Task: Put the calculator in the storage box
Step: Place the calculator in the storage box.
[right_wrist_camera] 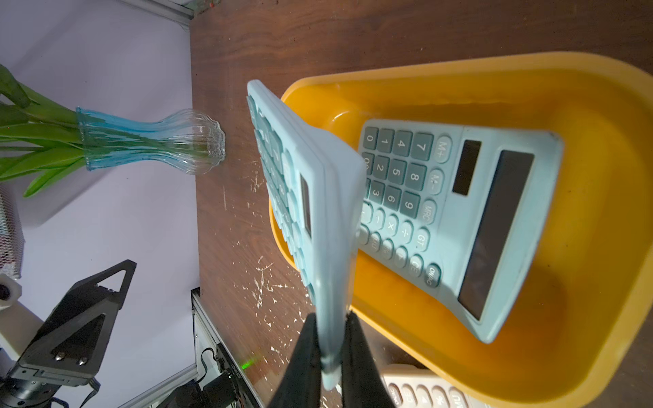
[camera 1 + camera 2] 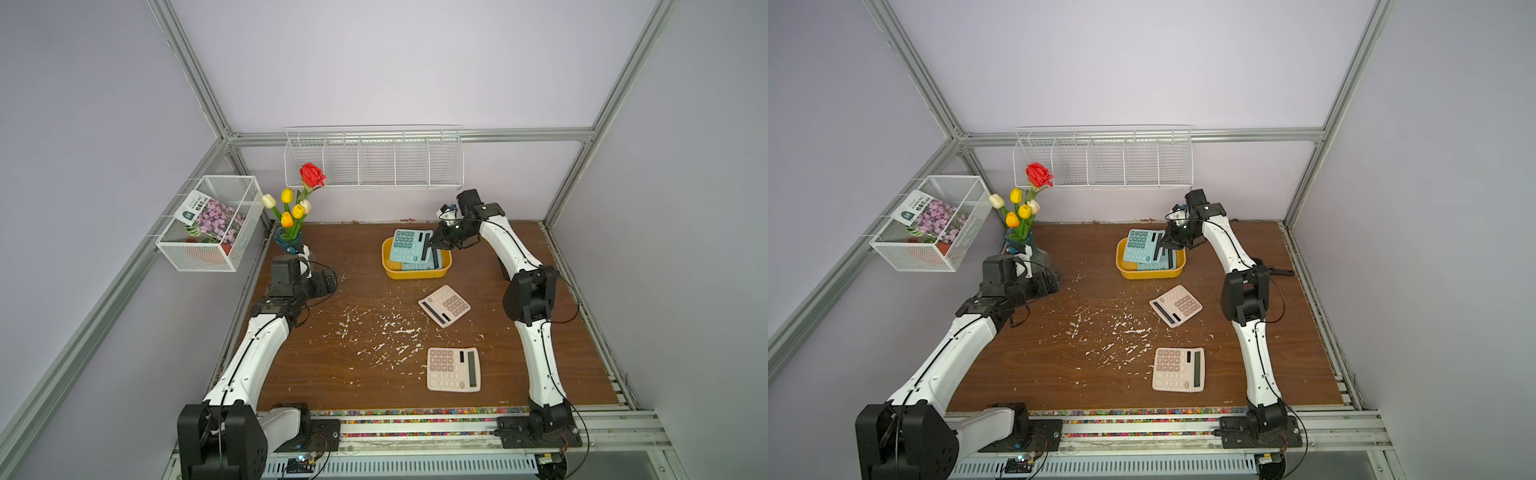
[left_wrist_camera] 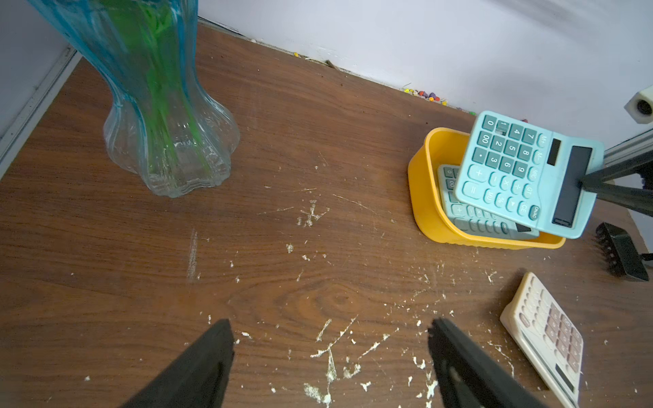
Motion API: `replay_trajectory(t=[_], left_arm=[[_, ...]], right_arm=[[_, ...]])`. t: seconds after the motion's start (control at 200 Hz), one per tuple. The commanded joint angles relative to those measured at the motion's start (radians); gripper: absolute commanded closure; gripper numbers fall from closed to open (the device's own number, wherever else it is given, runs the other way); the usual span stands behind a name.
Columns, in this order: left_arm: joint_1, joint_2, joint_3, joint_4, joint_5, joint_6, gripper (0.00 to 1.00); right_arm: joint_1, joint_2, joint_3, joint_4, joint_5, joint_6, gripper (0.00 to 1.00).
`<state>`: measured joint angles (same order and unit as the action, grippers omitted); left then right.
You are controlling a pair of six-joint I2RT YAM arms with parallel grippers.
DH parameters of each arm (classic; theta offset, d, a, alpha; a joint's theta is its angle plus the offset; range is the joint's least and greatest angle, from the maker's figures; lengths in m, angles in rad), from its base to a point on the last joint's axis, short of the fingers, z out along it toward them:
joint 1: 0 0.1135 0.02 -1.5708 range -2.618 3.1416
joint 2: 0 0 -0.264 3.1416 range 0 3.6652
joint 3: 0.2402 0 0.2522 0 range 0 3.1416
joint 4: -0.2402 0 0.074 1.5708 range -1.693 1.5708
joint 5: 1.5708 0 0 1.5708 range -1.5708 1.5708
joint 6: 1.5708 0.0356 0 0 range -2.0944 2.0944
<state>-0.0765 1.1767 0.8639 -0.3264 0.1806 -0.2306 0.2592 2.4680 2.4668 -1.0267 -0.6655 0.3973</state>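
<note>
In both top views, toward the far side of the wooden table [image 2: 316, 374]: the yellow storage box [image 2: 411, 274] [image 2: 1148, 274]. Above it, a blue calculator [image 2: 409, 245] [image 2: 1142, 245], tilted, pinched at the display end by the right gripper [image 2: 433, 243] [image 2: 1168, 242]. Lying inside the box underneath, a second blue calculator [image 2: 417, 266]. Nearer the front and outside the box, two beige calculators [image 2: 444, 305] [image 2: 453, 369] flat on the wood. Off by the glass vase [image 2: 287, 241], the left gripper [image 2: 326, 282]; finger spacing impossible to tell from up here.

From the left wrist: left gripper [image 3: 330, 326] with fingers spread wide over bare, speckled wood, holding nothing. Farther off, the blue calculator [image 3: 512, 169] keys-up over the storage box [image 3: 424, 205], right gripper [image 3: 584, 183] closed on its display.

From the right wrist: right gripper [image 1: 330, 335] clamped tight on the blue calculator [image 1: 318, 219], seen nearly edge-on. Second blue calculator [image 1: 441, 212] keys-up on the floor of the storage box [image 1: 583, 141].
</note>
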Motion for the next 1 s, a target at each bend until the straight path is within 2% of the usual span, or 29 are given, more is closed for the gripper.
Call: replay_trajectory(t=[0.0, 0.995], left_arm=[[0.007, 0.002, -0.003, 0.007, 0.003, 0.005, 0.1], [0.009, 0.015, 0.0, 0.006, 0.002, 0.005, 0.1]], right_arm=[[-0.015, 0.036, 0.057, -0.016, -0.05, 0.003, 1.0], [-0.038, 0.175, 0.134, -0.088, -0.099, -0.035, 1.0]])
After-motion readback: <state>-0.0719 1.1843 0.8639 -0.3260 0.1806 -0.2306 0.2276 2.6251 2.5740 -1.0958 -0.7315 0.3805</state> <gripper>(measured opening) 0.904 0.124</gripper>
